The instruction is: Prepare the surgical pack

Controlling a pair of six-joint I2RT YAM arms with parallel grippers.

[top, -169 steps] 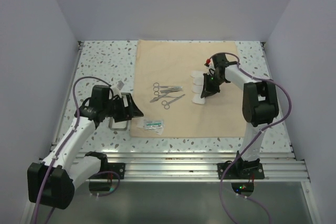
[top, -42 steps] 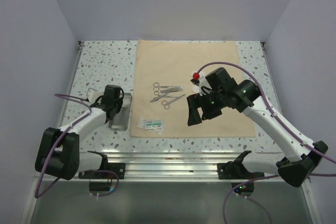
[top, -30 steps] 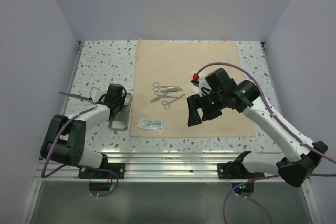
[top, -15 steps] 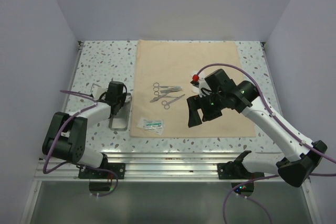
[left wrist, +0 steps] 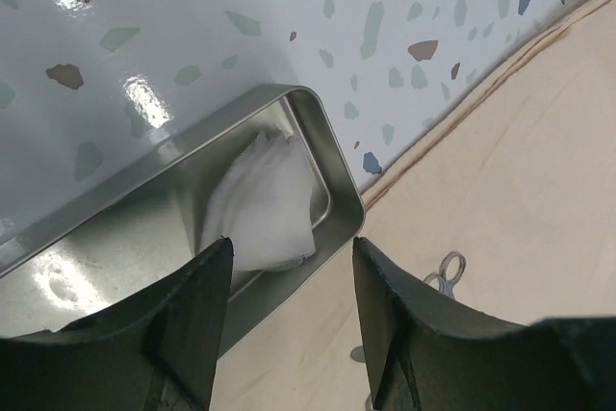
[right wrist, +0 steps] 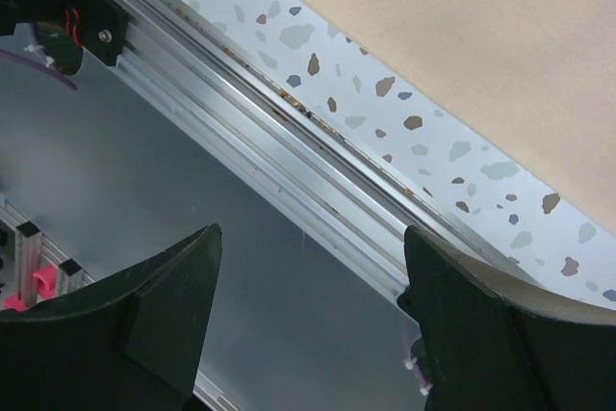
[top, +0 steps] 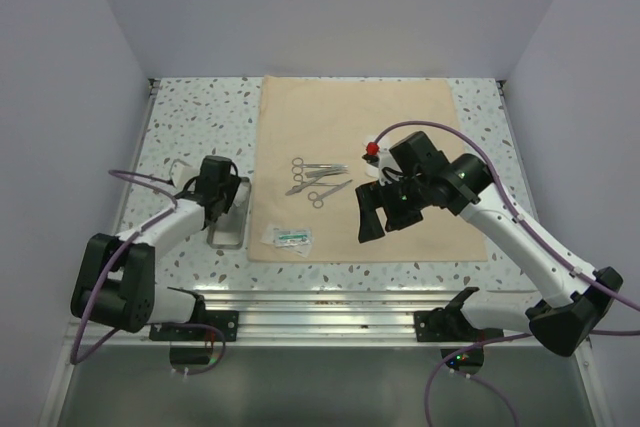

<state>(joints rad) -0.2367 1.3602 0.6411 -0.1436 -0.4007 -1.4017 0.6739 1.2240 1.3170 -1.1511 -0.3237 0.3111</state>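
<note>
The beige cloth of the surgical pack lies flat mid-table. Silver scissor-like instruments rest on its left part. The small steel tray sits just left of the cloth. My left gripper hovers over the tray, open. In the left wrist view a white gauze square lies inside the tray, just beyond my left gripper, free of both fingers. My right gripper hangs open and empty above the cloth, hiding what lies beneath it. The right wrist view shows my right gripper facing the table's near edge.
A small white packet with green print lies at the cloth's near-left corner. The aluminium rail runs along the table's near edge. Terrazzo tabletop extends behind the tray. White walls enclose the table on three sides.
My left gripper has opened over the tray and let go of the gauze, which now rests in the tray. The right arm has risen and moved well aside.
</note>
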